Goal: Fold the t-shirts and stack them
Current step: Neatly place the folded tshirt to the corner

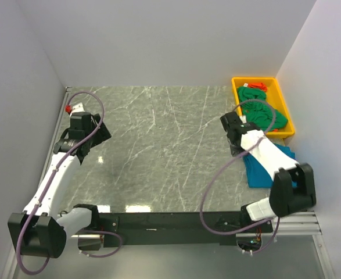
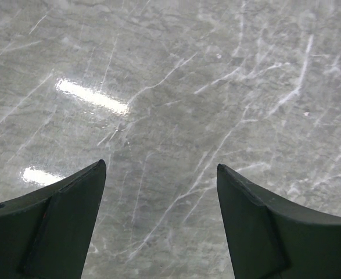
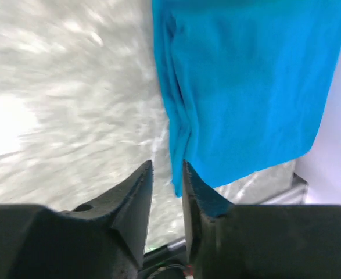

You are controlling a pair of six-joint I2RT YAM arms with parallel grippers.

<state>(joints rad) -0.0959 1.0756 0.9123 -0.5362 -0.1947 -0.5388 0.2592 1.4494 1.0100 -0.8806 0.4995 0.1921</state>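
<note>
The teal-blue t-shirt (image 1: 256,173) lies folded at the table's right edge, partly under my right arm. In the right wrist view it (image 3: 246,87) fills the upper right. My right gripper (image 3: 167,164) hovers over the marble by the shirt's left edge with a narrow gap between its fingers and nothing in it; it also shows in the top view (image 1: 231,125). The bright green t-shirt (image 1: 263,113) lies crumpled in the yellow bin (image 1: 237,93), with the red-orange piece (image 1: 256,87) behind it. My left gripper (image 2: 161,165) is wide open and empty over bare marble at the left (image 1: 97,135).
The yellow bin stands at the back right against the wall. Grey walls close in the table on the left, back and right. A black rail (image 1: 170,220) with both arm bases runs along the near edge. Purple cables loop off both arms.
</note>
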